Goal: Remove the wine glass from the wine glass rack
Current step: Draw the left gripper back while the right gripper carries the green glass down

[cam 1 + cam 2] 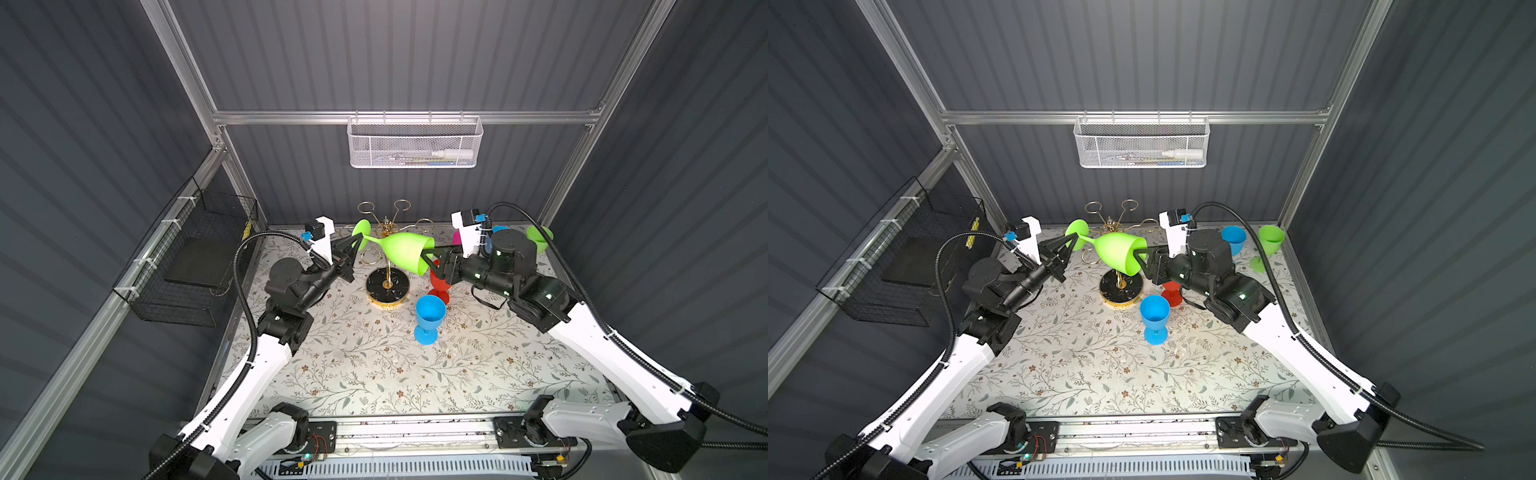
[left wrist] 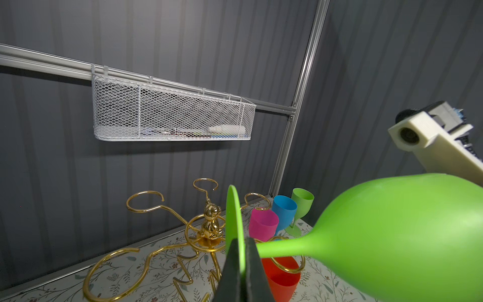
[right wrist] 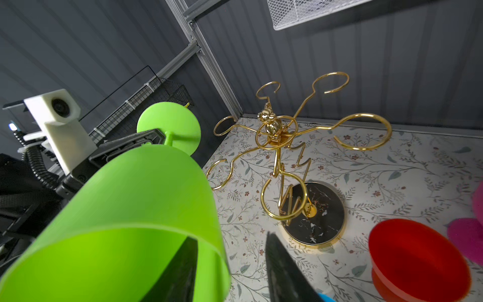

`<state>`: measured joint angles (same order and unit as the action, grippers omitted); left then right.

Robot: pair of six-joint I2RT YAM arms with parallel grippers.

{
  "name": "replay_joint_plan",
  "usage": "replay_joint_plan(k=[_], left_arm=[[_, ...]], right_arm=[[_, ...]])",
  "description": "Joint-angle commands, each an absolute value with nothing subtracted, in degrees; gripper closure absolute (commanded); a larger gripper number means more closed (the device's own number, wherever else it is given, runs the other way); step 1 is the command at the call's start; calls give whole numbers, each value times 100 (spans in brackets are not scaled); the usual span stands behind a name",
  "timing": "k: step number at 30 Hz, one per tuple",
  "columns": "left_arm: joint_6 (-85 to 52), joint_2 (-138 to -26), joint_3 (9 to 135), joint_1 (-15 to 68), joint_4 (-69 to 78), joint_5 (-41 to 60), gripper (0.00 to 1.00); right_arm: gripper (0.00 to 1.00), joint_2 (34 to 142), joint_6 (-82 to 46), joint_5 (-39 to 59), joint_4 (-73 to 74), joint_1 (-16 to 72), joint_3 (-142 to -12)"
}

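The lime-green plastic wine glass (image 1: 401, 249) is smooth with a soft satin sheen, faintly translucent near its rim. The thin gold wire wine glass rack (image 3: 271, 128) is polished metal, mirror-bright. Its round black marbled base (image 3: 321, 217) is glossy and stone-like, with a shiny gold edge. The floral table cover (image 1: 374, 365) looks matt and flat; whether it is paper or vinyl cannot be told. The red cup (image 3: 418, 261) and the blue goblet (image 1: 430, 318), right of the rack, are smooth satin plastic. On the far wall, the white mesh basket (image 1: 415, 143) is painted expanded metal. The black wire basket (image 1: 178, 305) on the left is matt coated wire. The grey ribbed wall panels (image 1: 415, 62) are matt, and the frame rails (image 1: 291, 117) look like brushed aluminium.
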<state>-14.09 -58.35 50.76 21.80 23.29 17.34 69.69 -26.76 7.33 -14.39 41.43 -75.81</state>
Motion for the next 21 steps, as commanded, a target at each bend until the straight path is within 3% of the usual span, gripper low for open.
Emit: replay_joint_plan(k=[1,5,8,10,12,16,21], left_arm=[[-1556,-5702,4998,2169,2593,1769,100],[-1584,-5717,4972,2166,2628,1779,100],[-1588,-5746,4966,2169,2612,1763,100],[-1566,-5738,4956,2169,2594,1688,99],[-1511,-5696,4927,2167,2565,1578,84],[-1279,-5478,4823,2163,2374,964,36],[-729,-5064,4420,2158,2410,52,1]], right_arm=[[67,6926,-2723,549,-1047,4206,-7699],[82,6968,-2725,670,-930,4210,-7661],[99,7009,-2733,784,-863,4213,-7656],[100,7023,-2750,815,-832,4212,-7664],[100,7010,-2742,804,-826,4214,-7666],[100,6905,-2525,676,-973,4205,-7764],[100,6770,-1939,441,-1620,4210,-8144]])
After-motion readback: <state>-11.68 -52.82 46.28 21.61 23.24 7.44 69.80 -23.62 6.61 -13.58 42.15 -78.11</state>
